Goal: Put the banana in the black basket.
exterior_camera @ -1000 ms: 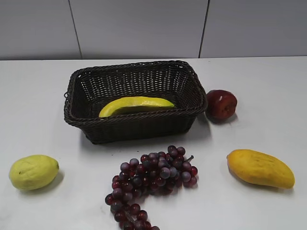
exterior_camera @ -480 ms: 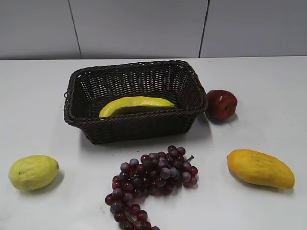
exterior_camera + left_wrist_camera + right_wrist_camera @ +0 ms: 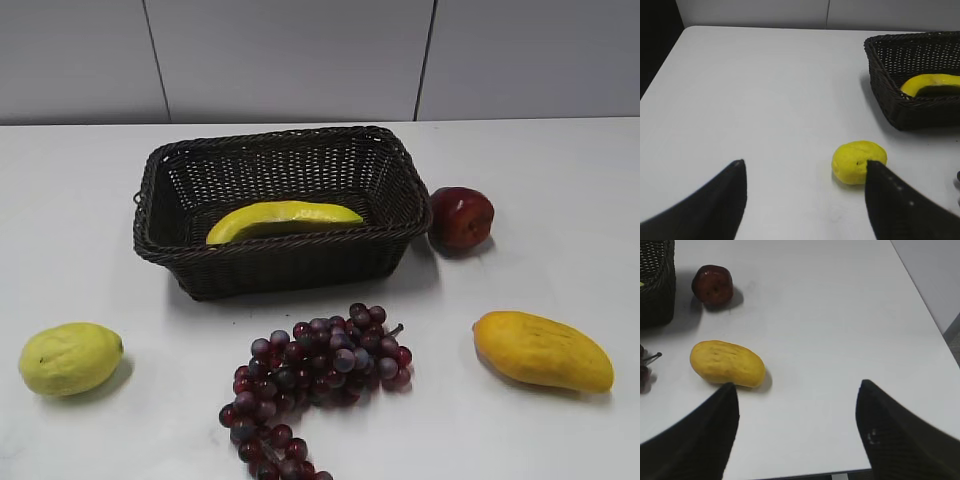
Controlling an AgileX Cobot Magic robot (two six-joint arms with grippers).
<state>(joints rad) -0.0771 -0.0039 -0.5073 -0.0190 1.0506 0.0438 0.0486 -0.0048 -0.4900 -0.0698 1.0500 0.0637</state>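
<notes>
While our left gripper (image 3: 805, 200) and right gripper (image 3: 797, 432) hung wide apart and empty above the white table (image 3: 560, 200), the grapes (image 3: 315, 380), lemon (image 3: 68, 357) and mango (image 3: 542, 350) lay nearest. Beyond them we saw the banana (image 3: 283, 219) lying inside the black basket (image 3: 280, 262), an apple (image 3: 461, 217) just beside its right end.

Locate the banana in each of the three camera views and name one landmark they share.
Exterior view: the banana lies inside the black basket, centre of frame.
Left wrist view: its end shows at the right edge, in the basket.
Right wrist view: not clearly visible.
Shared landmark: the black basket, whose corner sits top left in the right wrist view.
</notes>
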